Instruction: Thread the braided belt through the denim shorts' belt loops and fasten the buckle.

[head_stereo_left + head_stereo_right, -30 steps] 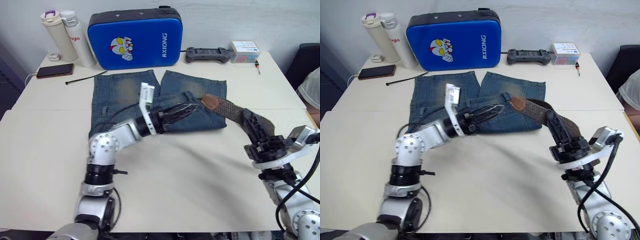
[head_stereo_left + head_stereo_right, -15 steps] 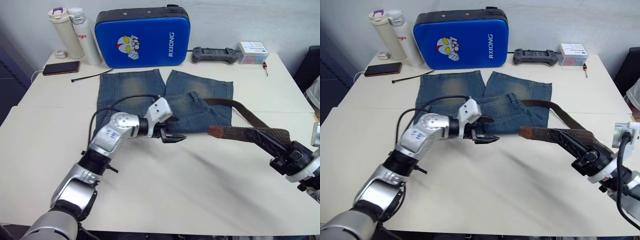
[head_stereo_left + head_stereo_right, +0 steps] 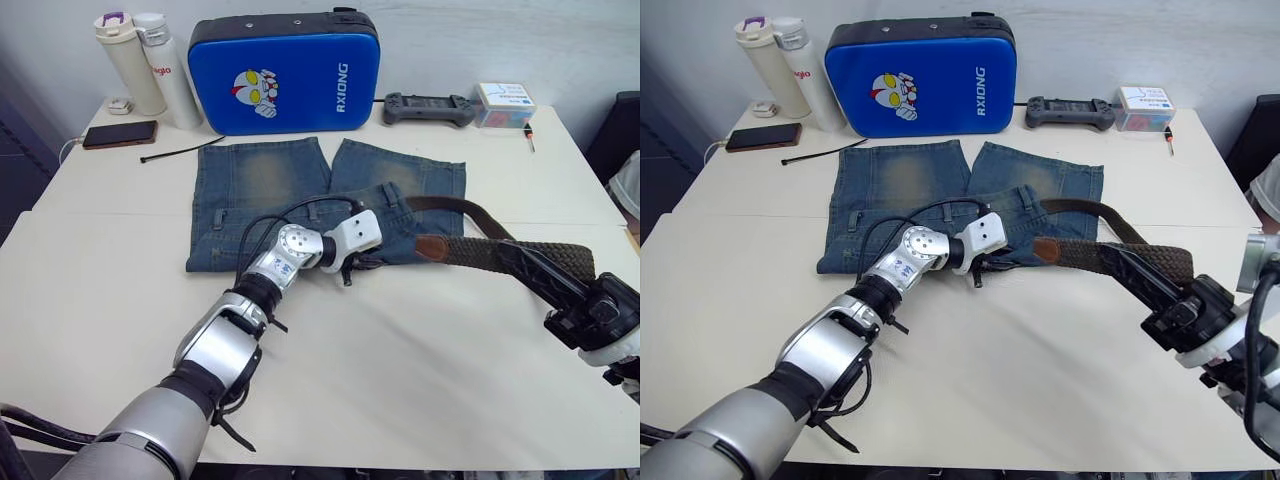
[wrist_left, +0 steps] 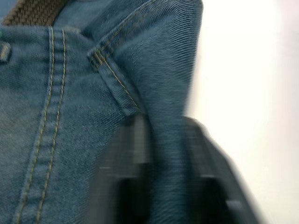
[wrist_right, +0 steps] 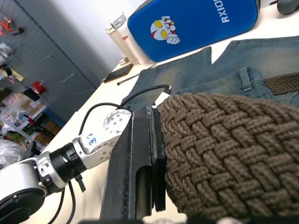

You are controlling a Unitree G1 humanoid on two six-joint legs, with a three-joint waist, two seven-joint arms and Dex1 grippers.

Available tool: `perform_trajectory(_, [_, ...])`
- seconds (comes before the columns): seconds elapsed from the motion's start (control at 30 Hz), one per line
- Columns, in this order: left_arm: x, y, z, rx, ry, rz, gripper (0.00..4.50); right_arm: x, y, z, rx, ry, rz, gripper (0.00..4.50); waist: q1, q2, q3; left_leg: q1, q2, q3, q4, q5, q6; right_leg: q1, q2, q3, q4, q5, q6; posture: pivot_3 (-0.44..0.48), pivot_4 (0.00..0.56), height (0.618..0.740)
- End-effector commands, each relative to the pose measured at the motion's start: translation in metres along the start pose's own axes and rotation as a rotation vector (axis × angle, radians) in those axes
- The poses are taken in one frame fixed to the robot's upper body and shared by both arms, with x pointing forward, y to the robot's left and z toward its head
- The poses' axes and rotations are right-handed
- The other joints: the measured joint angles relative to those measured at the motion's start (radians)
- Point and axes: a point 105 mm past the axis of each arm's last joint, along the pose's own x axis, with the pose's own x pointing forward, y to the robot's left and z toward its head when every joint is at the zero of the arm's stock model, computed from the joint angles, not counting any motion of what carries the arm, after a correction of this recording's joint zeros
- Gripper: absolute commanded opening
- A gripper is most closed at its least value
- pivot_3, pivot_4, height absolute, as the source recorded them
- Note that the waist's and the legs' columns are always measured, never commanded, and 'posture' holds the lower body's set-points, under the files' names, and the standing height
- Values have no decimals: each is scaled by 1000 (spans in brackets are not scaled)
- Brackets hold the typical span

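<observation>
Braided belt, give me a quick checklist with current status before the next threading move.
1. Right gripper holding the braided belt: ok, its fingers are clamped on the braid in the right wrist view.
2. Left gripper holding the denim shorts: ok, a waistband fold sits pinched between its fingers.
3. Tan leather tip free and aimed at the waistband: ok, it lies just beside the shorts' edge.
4. Target belt loop visibly open: cannot tell.
5. Part of the belt already lying along the waistband: ok, the strap curves back across it.
6. The buckle located: cannot tell.
</observation>
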Motion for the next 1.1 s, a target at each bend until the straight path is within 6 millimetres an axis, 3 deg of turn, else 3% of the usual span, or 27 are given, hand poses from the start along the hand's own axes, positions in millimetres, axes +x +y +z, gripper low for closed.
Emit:
perform_trajectory(0.03, [-12, -24, -5, 8, -18, -183, 35, 0, 2, 17, -8, -51, 9, 0, -4, 0, 0, 0, 0, 0, 0, 0, 0, 0, 0, 0, 0, 0, 0, 0, 150, 740])
perform_trajectory(0.27, [-67, -75, -7, -20, -18, -366, 35, 4, -16, 18, 72, 5, -35, 0, -24, 2, -1, 1, 1, -1, -2, 1, -2, 1, 0, 0, -1, 0, -1, 0, 150, 740])
perform_trajectory(0.5, [-86, -108, 4, -114, -4, -365, 35, 8, -18, 1, 141, 102, -35, 0, -18, 3, -2, 1, 1, -4, 1, 0, 0, 5, -1, -1, -3, 0, -1, 0, 150, 740])
perform_trajectory(0.73, [-95, -112, 0, -193, 16, -327, 35, 16, -17, -16, 190, 137, -43, 0, -22, 3, -2, 2, 1, -4, 1, 0, 0, 5, -1, -1, -2, 0, -1, 0, 150, 740])
perform_trajectory(1.03, [-122, -122, 21, -252, -54, -389, 3861, 22, -31, -20, 195, 168, -86, 0, -22, 4, -2, 2, 1, -4, 1, 0, 0, 4, 0, -1, -3, 0, -1, 0, 150, 740])
perform_trajectory(1.1, [-134, -120, 26, -244, -72, -357, 4443, 23, -35, -23, 203, 182, -92, 0, -22, 4, -2, 2, 1, -4, 1, 0, 0, 5, 0, -1, -3, 0, -1, 0, 150, 740])
